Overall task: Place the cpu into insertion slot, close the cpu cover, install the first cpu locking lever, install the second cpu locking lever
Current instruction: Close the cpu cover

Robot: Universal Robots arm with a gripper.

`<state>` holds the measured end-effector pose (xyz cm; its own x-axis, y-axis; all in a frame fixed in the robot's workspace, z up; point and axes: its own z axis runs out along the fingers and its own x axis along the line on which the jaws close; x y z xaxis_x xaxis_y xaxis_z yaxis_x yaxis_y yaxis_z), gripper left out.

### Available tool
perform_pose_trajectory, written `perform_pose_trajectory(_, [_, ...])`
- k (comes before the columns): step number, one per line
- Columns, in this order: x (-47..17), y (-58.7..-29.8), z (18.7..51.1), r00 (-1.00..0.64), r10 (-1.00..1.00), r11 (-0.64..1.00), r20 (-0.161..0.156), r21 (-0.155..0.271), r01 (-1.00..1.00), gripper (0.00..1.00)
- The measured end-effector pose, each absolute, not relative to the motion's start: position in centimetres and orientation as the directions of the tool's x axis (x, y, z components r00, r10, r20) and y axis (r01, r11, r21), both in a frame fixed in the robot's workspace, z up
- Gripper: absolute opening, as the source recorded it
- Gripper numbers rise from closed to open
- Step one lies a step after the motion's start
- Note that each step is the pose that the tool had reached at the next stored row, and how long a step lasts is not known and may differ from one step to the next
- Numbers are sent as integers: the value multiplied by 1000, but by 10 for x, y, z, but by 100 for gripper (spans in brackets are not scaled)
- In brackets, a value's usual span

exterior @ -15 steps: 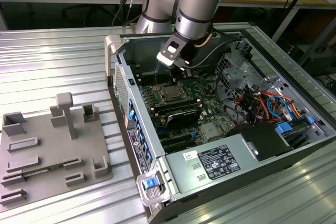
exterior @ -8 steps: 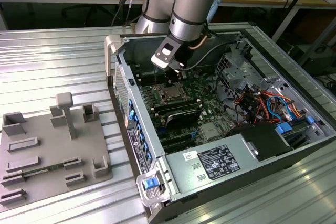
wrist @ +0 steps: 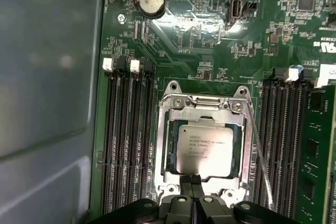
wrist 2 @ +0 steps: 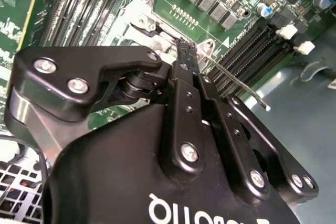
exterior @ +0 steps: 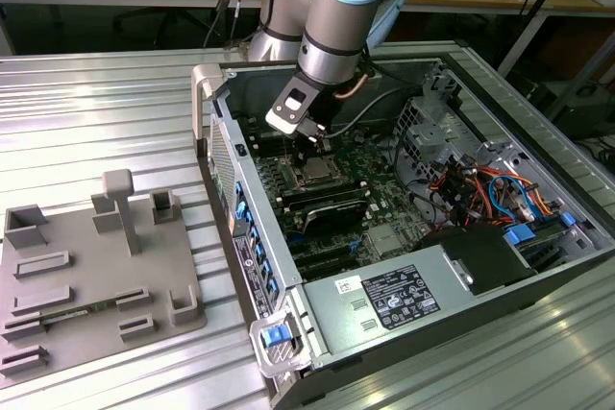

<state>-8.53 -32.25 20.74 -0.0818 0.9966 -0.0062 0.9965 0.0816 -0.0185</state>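
One cpu, one cpu cover

The cpu lies in the insertion slot — memory slots flank it, gripper near its edge.

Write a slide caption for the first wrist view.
Closed gripper at the edge of the cpu cover, which lies shut over the cpu; one locking lever angles alongside.
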Motion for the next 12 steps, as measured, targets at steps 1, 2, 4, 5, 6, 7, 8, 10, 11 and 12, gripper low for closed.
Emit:
perform_pose_trajectory(1, [-86, -323, 206, -83, 997, 83, -5, -18, 996, 11])
perform_pose_trajectory(2, [-86, -323, 206, -84, 996, 84, -5, -18, 996, 11])
perform_pose_trajectory(4, [-86, -323, 206, -86, 996, 86, -4, -18, 996, 11])
perform_pose_trajectory(5, [-86, -323, 207, -86, 996, 86, -4, -18, 996, 11])
perform_pose_trajectory(6, [-86, -323, 209, -86, 996, 86, -4, -18, 996, 11])
perform_pose_trajectory(7, [-87, -323, 210, -86, 996, 86, -4, -18, 996, 11])
perform_pose_trajectory(8, [-87, -322, 211, -86, 996, 86, -4, -18, 996, 11])
perform_pose_trajectory(10, [-87, -322, 213, -87, 996, 87, -4, -16, 996, 11])
perform_pose_trajectory(11, [-87, -322, 213, -87, 996, 87, -4, -15, 996, 11])
perform_pose_trajectory(12, [-87, -322, 213, -88, 996, 88, -4, -14, 996, 11])
